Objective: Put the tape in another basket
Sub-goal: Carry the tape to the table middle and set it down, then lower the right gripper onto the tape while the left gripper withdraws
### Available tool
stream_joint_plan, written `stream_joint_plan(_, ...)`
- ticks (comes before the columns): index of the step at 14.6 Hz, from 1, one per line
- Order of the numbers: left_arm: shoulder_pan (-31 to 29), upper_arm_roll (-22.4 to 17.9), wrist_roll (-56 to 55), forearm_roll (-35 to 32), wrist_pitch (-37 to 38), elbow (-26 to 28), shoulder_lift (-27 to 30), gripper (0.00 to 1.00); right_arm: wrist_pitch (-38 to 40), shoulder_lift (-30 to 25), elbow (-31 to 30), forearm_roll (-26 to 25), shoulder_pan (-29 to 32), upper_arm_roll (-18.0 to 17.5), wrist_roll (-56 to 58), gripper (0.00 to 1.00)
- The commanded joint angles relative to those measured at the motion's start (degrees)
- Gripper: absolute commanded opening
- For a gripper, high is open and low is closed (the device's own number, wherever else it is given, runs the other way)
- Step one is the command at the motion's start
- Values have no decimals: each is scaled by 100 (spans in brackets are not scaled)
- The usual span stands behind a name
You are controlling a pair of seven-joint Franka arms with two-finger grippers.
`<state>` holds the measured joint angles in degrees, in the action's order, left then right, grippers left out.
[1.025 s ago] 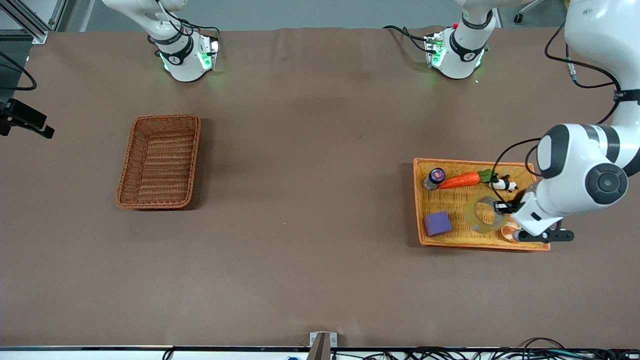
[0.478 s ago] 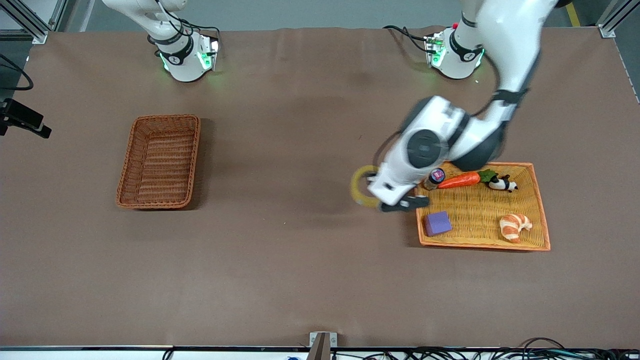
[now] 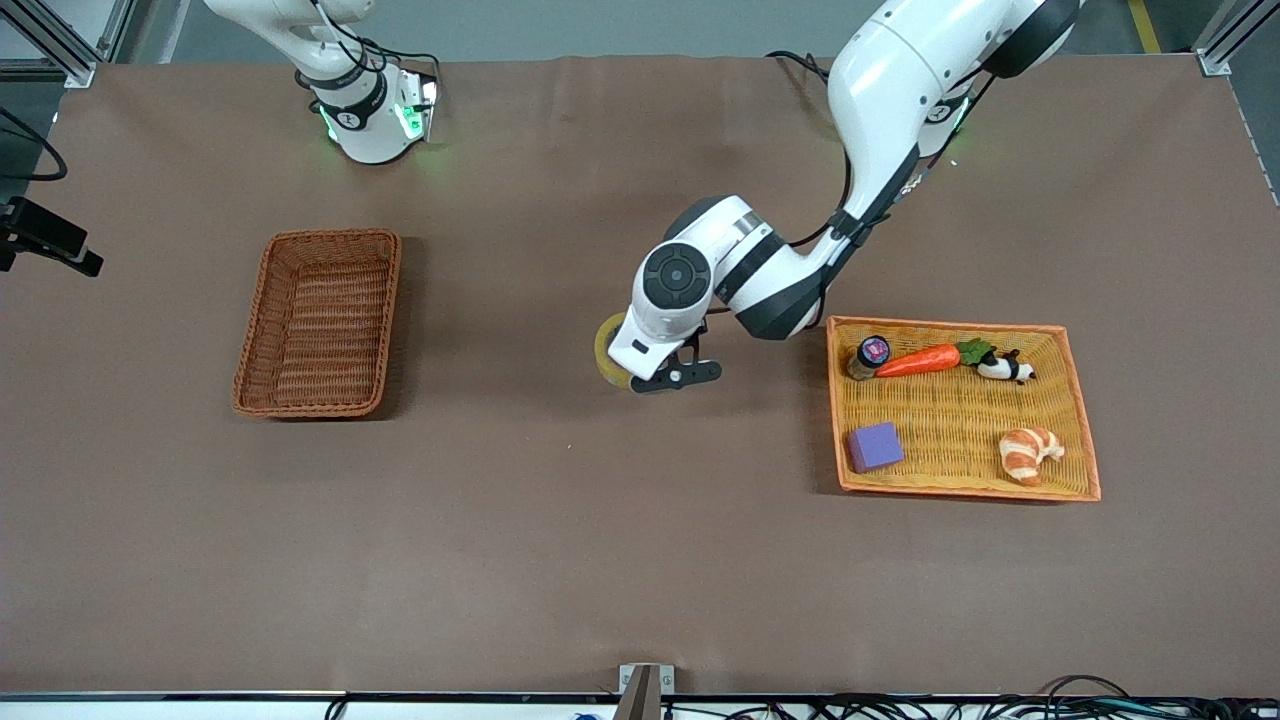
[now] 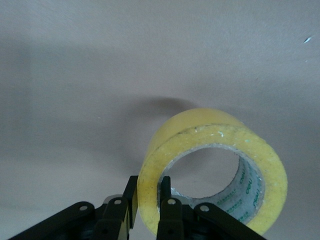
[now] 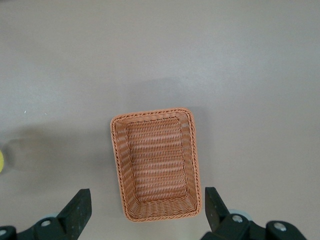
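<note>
I'm seeing the left gripper [image 4: 147, 210] pinching the wall of the tape [image 4: 212, 172], a yellowish translucent ring with a grey printed core, in the air over bare table between the basket [image 3: 318, 322] and the tray [image 3: 1080, 420]. The right gripper [image 5: 145, 212] is waiting, fingers spread, above the basket.

tape [image 3: 608, 352]: left arm's wrist is covering most of it in front view | left gripper [image 4: 148, 212]: frame edge is cutting off finger bases | right gripper [image 5: 148, 210]: only fingertips are showing

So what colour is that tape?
Translucent yellow tape with a grey inner core, clearest in the left wrist view.
</note>
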<state>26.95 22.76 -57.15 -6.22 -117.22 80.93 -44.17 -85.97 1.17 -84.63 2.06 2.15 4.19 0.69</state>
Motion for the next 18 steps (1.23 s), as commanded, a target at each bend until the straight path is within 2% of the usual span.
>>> stream_joint_plan(1, 74, -35, -111, -108, -124, -209, -241, 24, 10, -47, -97, 31, -21, -68, 72, 100)
stream_joint_plan(3, 74, -44, -182, -99, -178, -209, -303, 40, -104, -47, -324, 75, -188, -77, 72, 100)
stream_joint_plan(4, 13, -44, -130, -90, -178, -209, -312, 54, -270, -29, -404, 188, -302, -68, 72, 100)
stream_joint_plan(5, 38, -52, -130, -107, -178, -209, -303, 88, -437, 14, -535, 224, -433, -68, 72, 100)
stream_joint_plan(6, 21, -52, -208, -108, -187, -226, -251, 100, -621, 76, -667, 225, -583, -77, 72, 100)
stream_joint_plan(8, -284, -52, -191, -134, -90, -200, 178, 100, -1078, 111, -1027, 233, -952, -77, 72, 100)
stream_joint_plan(10, -742, -70, -130, -265, 513, -156, 897, 100, -1666, 111, -1484, 233, -1451, -77, -50, 100)
stream_joint_plan(12, -1268, -53, 1, -1044, 867, -165, 1496, 100, -2072, 329, -1722, 216, -1901, -68, -445, 100)
stream_joint_plan(14, -1778, -70, 701, -1329, 1200, -165, 2015, 100, -2134, 611, -1697, 225, -2304, -68, -499, 100)
stream_joint_plan(16, -2437, -26, 1861, -1242, 1534, -139, 2595, 100, -2502, 980, -1697, 225, -2657, -77, -1006, 100)
stream_joint_plan(18, -2851, -17, 2470, -1006, 2087, -147, 3061, 100, -2976, 1418, -1662, 216, -3192, -68, -1735, 100)
